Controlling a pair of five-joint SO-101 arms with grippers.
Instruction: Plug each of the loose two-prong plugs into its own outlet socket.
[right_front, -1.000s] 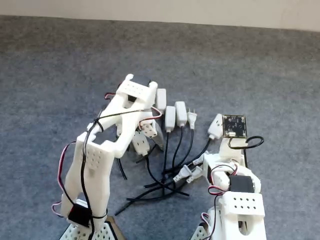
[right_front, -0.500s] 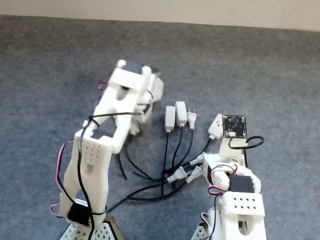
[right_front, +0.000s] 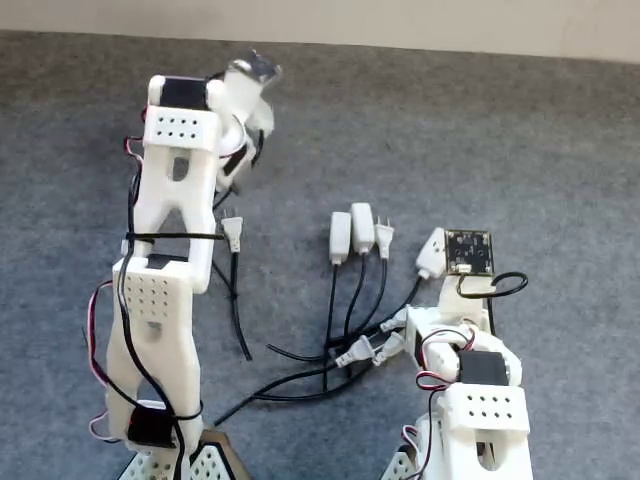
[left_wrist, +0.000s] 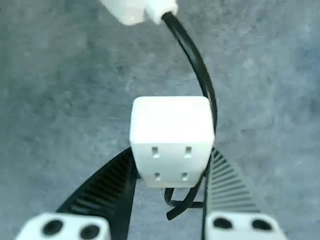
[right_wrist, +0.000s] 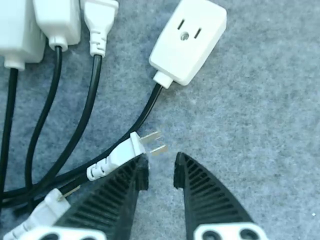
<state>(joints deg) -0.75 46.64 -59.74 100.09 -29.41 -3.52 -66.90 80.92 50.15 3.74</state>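
Grey mat (right_front: 520, 130); landmark on it: cord tangle (right_front: 325, 365). Left arm (right_front: 170, 230) stands left of the tangle and stretches well beyond it. Left gripper (left_wrist: 171, 165) clamps a white block (left_wrist: 170, 127) by its flat sides, slot face toward the wrist camera. Right gripper (right_wrist: 161, 167), at the tangle's right edge: narrow gap, nothing held. A plug (right_wrist: 131, 149) lies just beside one fingertip, prongs toward a free socket (right_wrist: 189, 40) beyond the tangle. Second plug (right_front: 232, 232) lies left of the tangle, by the left arm.

Judgement: block is being moved clear of the tangle. Keep cord slack.

Legible print: none.
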